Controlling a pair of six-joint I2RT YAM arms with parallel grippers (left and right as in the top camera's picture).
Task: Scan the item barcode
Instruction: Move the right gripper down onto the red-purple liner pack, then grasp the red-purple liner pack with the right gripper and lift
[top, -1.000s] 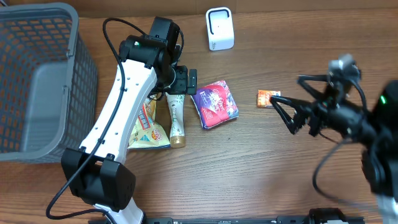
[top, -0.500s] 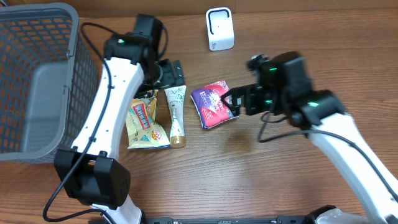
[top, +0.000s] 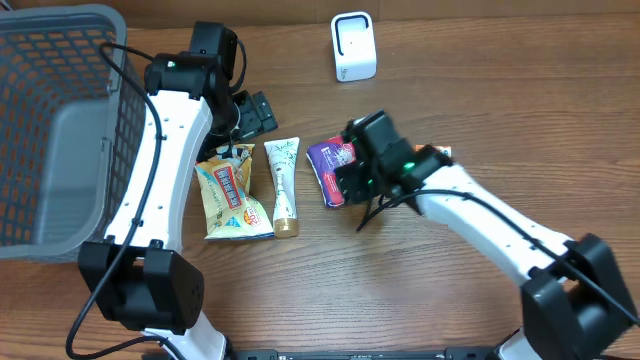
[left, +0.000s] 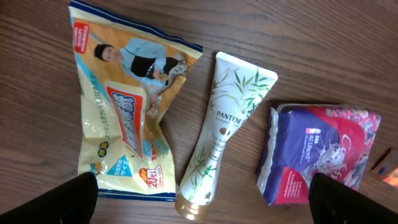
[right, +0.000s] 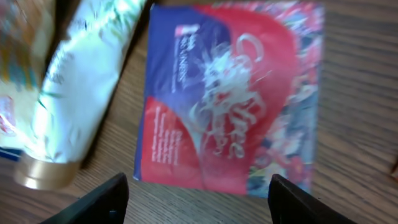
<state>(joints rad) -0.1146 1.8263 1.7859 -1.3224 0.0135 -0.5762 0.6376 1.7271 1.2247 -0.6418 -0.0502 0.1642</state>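
A purple and red packet (top: 332, 160) (right: 230, 99) lies flat on the wooden table, right of a white Pantene tube (top: 283, 185) (left: 224, 130) and a yellow snack bag (top: 232, 195) (left: 124, 112). My right gripper (top: 348, 178) (right: 202, 208) hangs open just over the packet's near edge, with one finger (right: 106, 199) at each side and nothing gripped. My left gripper (top: 258, 110) (left: 199, 211) is wide open above the table behind the bag and tube. The left wrist view also shows the packet (left: 317, 149). The white scanner (top: 353, 47) stands at the back.
A large grey mesh basket (top: 60, 130) fills the left side of the table. A small orange box (top: 441, 152) lies right of the packet, partly behind my right arm. The tube (right: 74, 93) lies close to the packet's left edge.
My right arm has swung in from the far right and come down over the packet, its jaws narrowing slightly. My left arm has drawn back to the upper left, off the tube.
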